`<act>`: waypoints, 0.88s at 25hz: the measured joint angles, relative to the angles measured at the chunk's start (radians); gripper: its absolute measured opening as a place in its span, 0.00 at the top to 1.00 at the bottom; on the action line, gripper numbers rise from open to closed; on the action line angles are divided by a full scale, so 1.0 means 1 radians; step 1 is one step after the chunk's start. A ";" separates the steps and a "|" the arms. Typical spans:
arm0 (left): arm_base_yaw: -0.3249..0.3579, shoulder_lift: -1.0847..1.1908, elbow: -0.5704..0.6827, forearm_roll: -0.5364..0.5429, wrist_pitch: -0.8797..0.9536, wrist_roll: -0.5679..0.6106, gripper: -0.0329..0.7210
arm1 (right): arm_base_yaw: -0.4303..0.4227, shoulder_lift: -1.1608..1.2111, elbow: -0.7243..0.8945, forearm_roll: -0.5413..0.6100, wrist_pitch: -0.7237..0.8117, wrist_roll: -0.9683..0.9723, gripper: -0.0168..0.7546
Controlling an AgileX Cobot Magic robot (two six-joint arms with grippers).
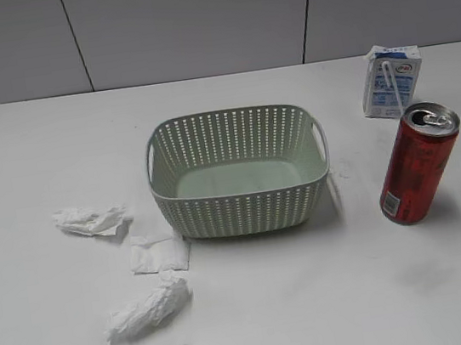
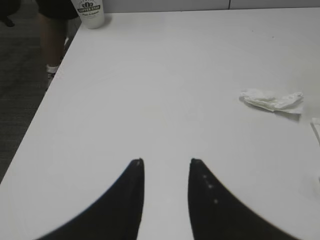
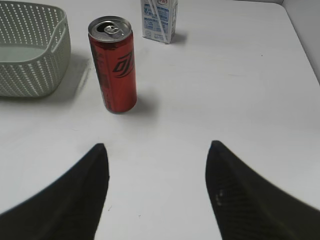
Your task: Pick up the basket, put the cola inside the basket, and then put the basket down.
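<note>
The pale sage-green basket (image 1: 242, 196) stands empty on the white table at the middle; its right end shows in the right wrist view (image 3: 30, 60). The red cola can (image 1: 417, 165) stands upright to the basket's right, apart from it, and shows in the right wrist view (image 3: 113, 65). My right gripper (image 3: 157, 150) is open and empty, above bare table, nearer than the can. My left gripper (image 2: 166, 162) is open and empty over bare table at the left side. Neither gripper shows in the exterior view.
A blue-and-white drink carton (image 1: 392, 81) stands behind the can. Crumpled white tissues (image 1: 91, 219) (image 1: 149, 309) and a flat one (image 1: 159, 253) lie left of the basket; one shows in the left wrist view (image 2: 272, 100). A paper cup (image 2: 90, 12) stands at the far-left table corner.
</note>
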 joint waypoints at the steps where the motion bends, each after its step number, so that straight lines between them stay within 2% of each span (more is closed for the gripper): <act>1: 0.000 0.000 0.000 0.000 0.000 0.000 0.64 | 0.000 0.000 0.000 0.000 0.000 0.000 0.38; 16: 0.000 0.000 0.000 0.000 0.000 0.000 0.64 | 0.000 0.000 0.000 0.000 0.000 0.000 0.38; 22: 0.000 0.000 0.000 0.000 0.000 0.000 0.64 | 0.000 0.000 0.000 0.000 0.000 0.000 0.29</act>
